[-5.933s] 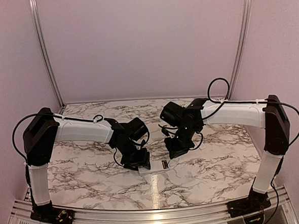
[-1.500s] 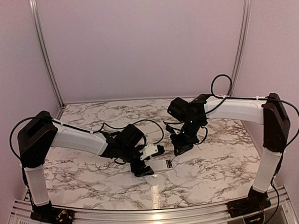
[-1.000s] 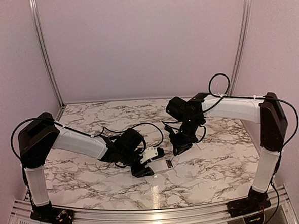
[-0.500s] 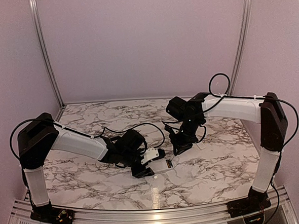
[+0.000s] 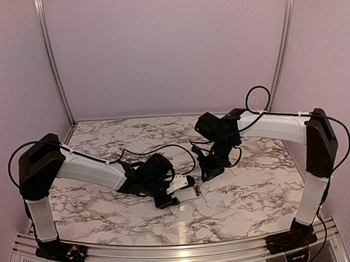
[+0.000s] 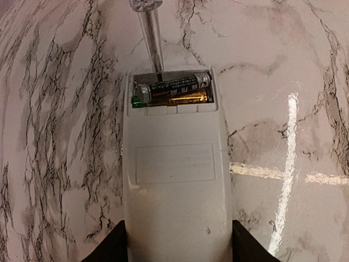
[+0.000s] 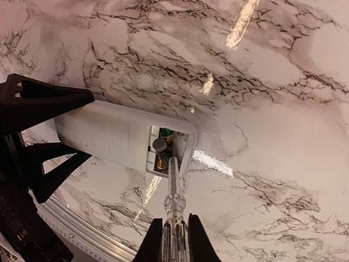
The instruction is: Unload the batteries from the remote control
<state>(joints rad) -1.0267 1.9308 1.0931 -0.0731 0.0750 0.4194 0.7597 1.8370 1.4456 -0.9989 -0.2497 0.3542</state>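
Note:
My left gripper (image 6: 179, 252) is shut on the near end of the remote control (image 6: 174, 164), a slim white bar, with a black finger on each side. At its far end the recess is uncovered and holds the batteries. The dark one (image 6: 173, 86) lies slanted over the golden-orange one (image 6: 184, 99). My right gripper (image 7: 174, 240) is shut on a clear-handled screwdriver (image 7: 173, 180), whose metal tip reaches into the recess beside the dark battery's end (image 7: 160, 145). From above, the remote control (image 5: 189, 192) lies low over the table between the left gripper (image 5: 167, 198) and the right gripper (image 5: 212, 171).
The table (image 5: 104, 135) is glossy marble with bright light streaks. A small flat white piece (image 5: 231, 169) lies just right of the right gripper. A metal rail (image 5: 182, 249) runs along the near edge, and pale walls close the back and sides.
The left arm has moved slightly right, carrying the remote along at the same height. The right gripper and its screwdriver have hardly moved.

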